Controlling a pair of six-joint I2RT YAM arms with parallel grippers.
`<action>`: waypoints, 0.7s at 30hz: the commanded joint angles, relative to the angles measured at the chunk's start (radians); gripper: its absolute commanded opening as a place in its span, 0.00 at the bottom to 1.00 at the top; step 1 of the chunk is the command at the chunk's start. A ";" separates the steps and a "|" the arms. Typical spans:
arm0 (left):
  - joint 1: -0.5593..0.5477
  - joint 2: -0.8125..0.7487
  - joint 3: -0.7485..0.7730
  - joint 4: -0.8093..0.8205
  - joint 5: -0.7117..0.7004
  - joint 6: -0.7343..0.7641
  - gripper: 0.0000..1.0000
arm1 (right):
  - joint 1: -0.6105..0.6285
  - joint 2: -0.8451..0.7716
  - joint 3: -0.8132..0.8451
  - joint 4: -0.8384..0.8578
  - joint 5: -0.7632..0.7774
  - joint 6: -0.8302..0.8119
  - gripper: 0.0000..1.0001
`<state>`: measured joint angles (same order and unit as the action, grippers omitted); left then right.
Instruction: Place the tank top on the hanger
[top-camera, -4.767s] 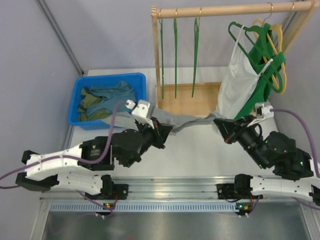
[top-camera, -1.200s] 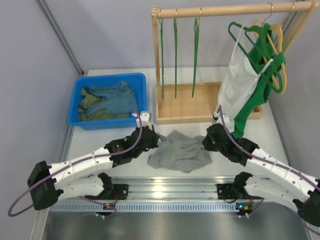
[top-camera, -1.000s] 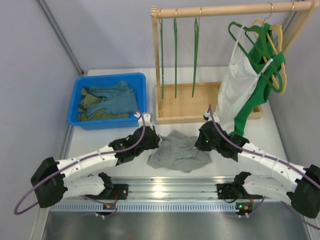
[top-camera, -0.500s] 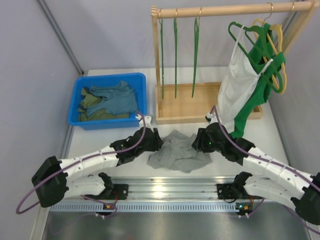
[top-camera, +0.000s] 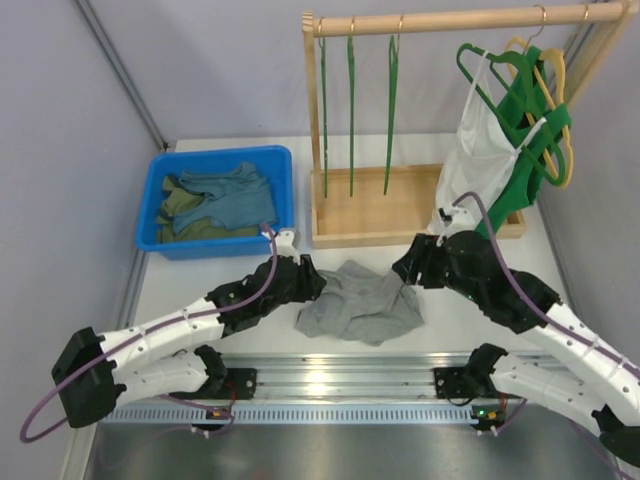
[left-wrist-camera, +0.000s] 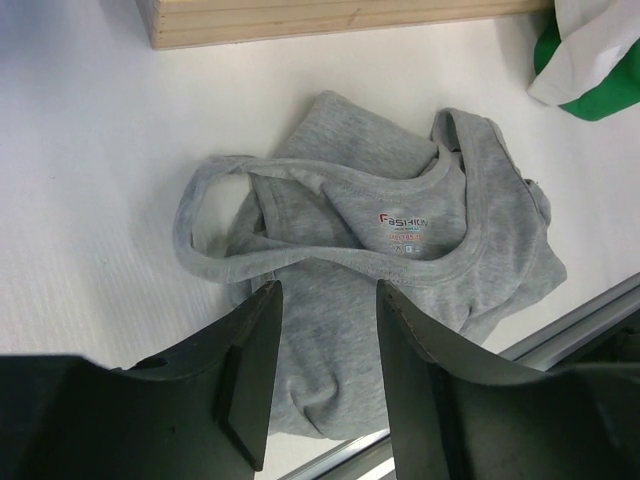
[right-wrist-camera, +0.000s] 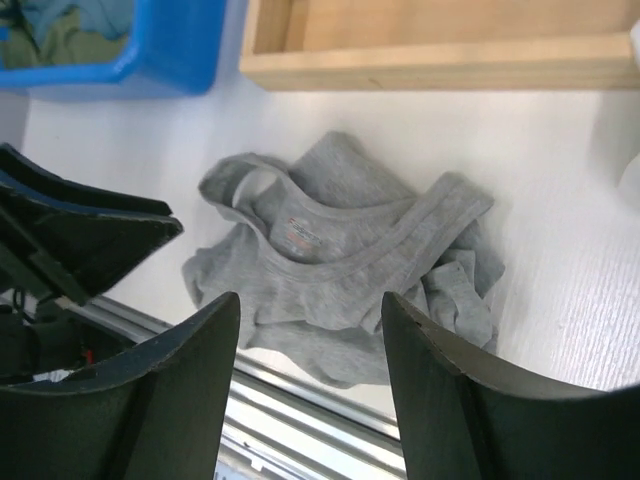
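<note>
Two arms flanking a crumpled tank top (top-camera: 360, 300)
Light grey, the garment is seen heaped on the white surface (left-wrist-camera: 100, 150) in front of the wooden rack (top-camera: 370, 210), its neck label (left-wrist-camera: 403, 222) turned upward; left jaws are held parted over its left edge, nothing gripped; right jaws are spread wide by its right edge, likewise empty; three slim green hangers (top-camera: 351, 110) are hung from the rail (top-camera: 450, 20).

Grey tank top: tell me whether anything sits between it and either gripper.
Nothing visible does. The tank top lies crumpled on the table, apart from the wooden rack base and the blue bin. The left gripper and right gripper are open and aimed at it, cloth, metal rail and some table showing between their fingers.
</note>
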<state>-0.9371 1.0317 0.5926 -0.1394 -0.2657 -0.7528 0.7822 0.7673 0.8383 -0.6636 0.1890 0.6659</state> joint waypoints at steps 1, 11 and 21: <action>0.004 -0.048 0.009 -0.015 0.000 0.010 0.48 | -0.011 -0.037 0.146 -0.065 0.058 -0.041 0.59; 0.003 -0.120 0.052 -0.086 -0.020 0.001 0.48 | -0.023 0.234 0.743 -0.172 0.250 -0.283 0.61; 0.003 -0.136 0.093 -0.138 -0.021 0.010 0.48 | -0.132 0.669 1.297 -0.160 0.211 -0.454 0.61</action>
<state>-0.9371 0.9169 0.6304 -0.2646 -0.2775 -0.7536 0.6685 1.3396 2.0232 -0.8108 0.3958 0.3004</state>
